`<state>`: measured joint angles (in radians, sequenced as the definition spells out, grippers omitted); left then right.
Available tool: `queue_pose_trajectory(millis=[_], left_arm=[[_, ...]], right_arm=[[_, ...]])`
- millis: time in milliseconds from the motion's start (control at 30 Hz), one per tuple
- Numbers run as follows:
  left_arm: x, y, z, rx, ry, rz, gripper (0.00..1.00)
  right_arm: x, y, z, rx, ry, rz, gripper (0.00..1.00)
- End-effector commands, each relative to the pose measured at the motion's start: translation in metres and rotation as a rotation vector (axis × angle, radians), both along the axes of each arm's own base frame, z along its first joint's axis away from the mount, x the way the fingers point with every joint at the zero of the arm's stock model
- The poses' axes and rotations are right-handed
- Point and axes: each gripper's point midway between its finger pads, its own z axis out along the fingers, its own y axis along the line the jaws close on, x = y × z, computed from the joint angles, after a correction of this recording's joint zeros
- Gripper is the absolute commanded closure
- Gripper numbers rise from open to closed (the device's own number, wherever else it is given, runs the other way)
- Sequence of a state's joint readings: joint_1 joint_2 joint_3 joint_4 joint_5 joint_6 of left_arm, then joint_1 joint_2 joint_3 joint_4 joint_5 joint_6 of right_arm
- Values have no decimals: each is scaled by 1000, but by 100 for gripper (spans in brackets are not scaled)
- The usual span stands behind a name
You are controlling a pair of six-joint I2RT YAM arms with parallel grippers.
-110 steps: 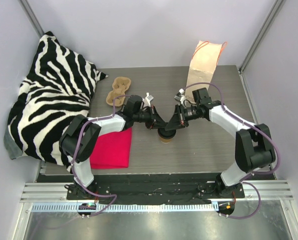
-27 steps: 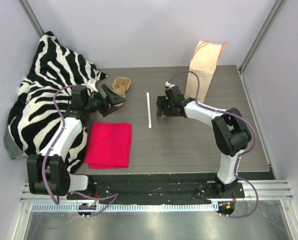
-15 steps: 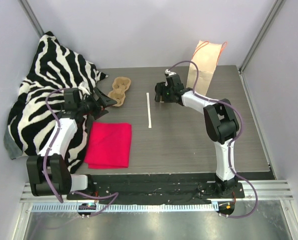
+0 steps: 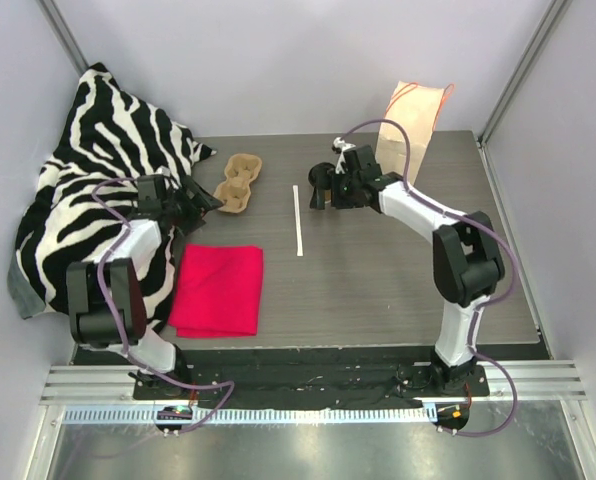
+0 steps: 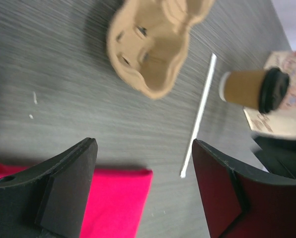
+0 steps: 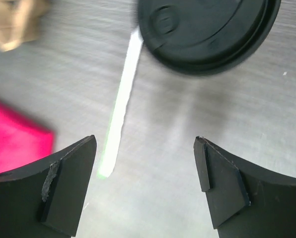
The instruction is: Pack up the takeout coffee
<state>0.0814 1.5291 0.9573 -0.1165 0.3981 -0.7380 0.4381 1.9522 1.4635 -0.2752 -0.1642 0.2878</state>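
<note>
The takeout coffee [image 5: 252, 89], a brown paper cup with a black lid [image 6: 207, 29], stands on the table [image 4: 378, 270] at the back, just left of the kraft bag [image 4: 413, 130]. My right gripper [image 6: 145, 141] hovers open just short of the cup [image 4: 321, 176], with nothing between its fingers. In the top view the right gripper [image 4: 326, 193] points left beside the cup. My left gripper [image 5: 144, 146] is open and empty over the table just behind the red cloth. It sits near the pillow's edge in the top view [image 4: 206, 200], facing the pulp carrier [image 4: 238, 182].
A white straw [image 4: 298, 220] lies lengthwise mid-table between the arms. A folded red cloth [image 4: 218, 290] lies front left. A zebra-striped pillow [image 4: 108, 180] fills the left side. The kraft bag stands upright against the back wall.
The right gripper swung toward the back of the table, and its jaws widened with the cup standing free ahead of them. The left gripper drew back toward the pillow.
</note>
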Motion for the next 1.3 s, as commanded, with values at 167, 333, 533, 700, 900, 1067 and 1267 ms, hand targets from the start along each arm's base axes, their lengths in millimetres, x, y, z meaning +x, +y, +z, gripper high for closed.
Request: queue_pose_trajectory(millis=[167,333,533,700,900,1067,1267], left_arm=[[65,0,-10,128,-72,50,23],[85,-11,-30,224,-58,45,28],[103,-15,-49,272,-20,46,34],[108,-8,-60,301,38,77,39],[113,-16,-68,262,61,58,67],[93,-31,-34,75,116,76,100],[61,-26,71,-84,-62,105,100]], right_arm=[[-54,-4,102,104,-76,92,12],[-67,-12,130,100,-132,119,11],[-67,-15,148,83,-173,131,11],[-65,-13,166,87,-211,149,11],[-60,-13,172,90,-227,146,11],[-52,-10,192,100,-275,147,8],[-41,19,228,304,-298,142,8]])
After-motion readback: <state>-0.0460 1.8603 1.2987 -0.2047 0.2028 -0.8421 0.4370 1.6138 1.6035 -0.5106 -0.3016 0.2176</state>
